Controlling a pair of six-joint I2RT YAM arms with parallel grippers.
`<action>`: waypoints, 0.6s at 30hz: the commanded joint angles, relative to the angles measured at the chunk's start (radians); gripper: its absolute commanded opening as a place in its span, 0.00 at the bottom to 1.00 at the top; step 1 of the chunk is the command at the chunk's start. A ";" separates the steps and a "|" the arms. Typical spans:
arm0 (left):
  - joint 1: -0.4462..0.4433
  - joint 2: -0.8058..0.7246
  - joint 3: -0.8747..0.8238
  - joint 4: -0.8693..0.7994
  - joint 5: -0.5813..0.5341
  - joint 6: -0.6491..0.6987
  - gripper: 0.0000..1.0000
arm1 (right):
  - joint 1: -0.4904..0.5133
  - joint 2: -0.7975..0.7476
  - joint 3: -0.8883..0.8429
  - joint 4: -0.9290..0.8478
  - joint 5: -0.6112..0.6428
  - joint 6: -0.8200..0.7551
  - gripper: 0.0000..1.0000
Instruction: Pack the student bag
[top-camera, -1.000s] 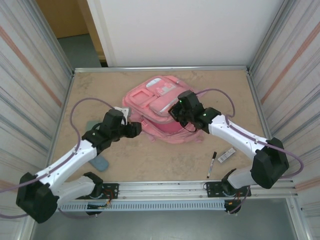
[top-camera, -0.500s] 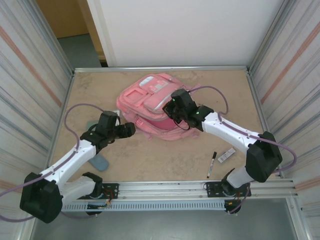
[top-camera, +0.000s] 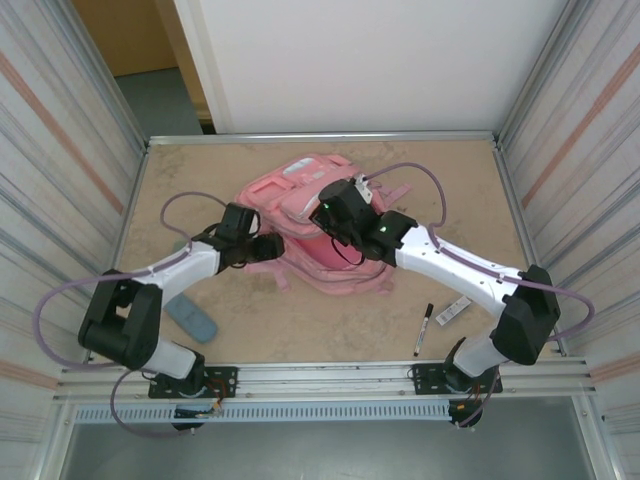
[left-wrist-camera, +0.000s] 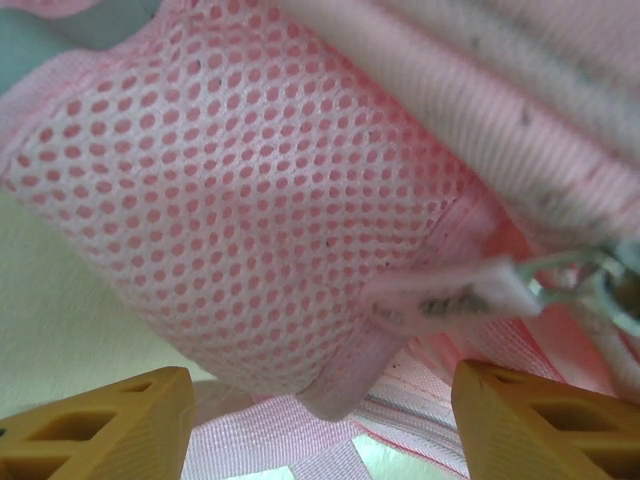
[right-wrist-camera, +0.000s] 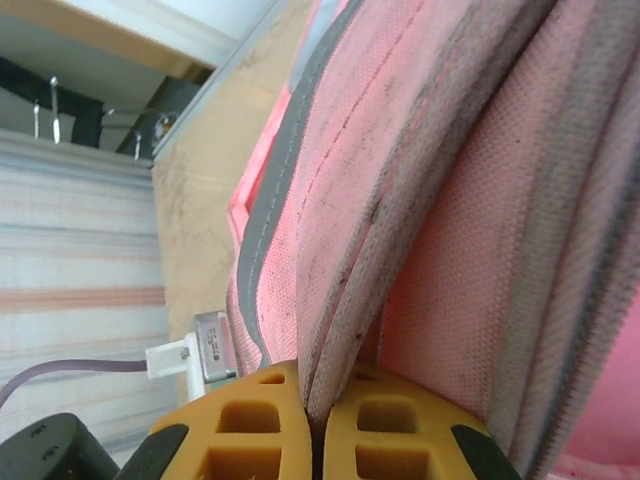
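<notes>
Plainly early days: the student bag (top-camera: 290, 200) lies toward the far middle of the table (top-camera: 330, 320), while a marker (top-camera: 424, 328), a small white block (top-camera: 452, 310) and a grey-blue case (top-camera: 192, 318) lie outside it, with nothing visibly packed. The right gripper (right-wrist-camera: 318, 400) is pinched tight on a fold of the bag's pink edge. The left gripper (left-wrist-camera: 320, 400) stands apart, facing the mesh pocket (left-wrist-camera: 250, 200) and gripping nothing.

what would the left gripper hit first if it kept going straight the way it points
Most likely the mesh pocket of the backpack, dead ahead of the open left gripper. It looks close, though the depth is hard to judge.
</notes>
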 joint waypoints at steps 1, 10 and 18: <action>0.036 0.071 0.094 0.026 0.023 0.021 0.68 | 0.071 -0.020 0.011 -0.010 0.154 0.054 0.05; 0.097 0.220 0.236 -0.050 0.071 0.033 0.68 | 0.137 0.011 -0.014 -0.055 0.247 0.099 0.09; 0.116 0.155 0.153 -0.102 0.148 0.052 0.66 | 0.107 0.107 -0.031 -0.063 0.227 0.104 0.10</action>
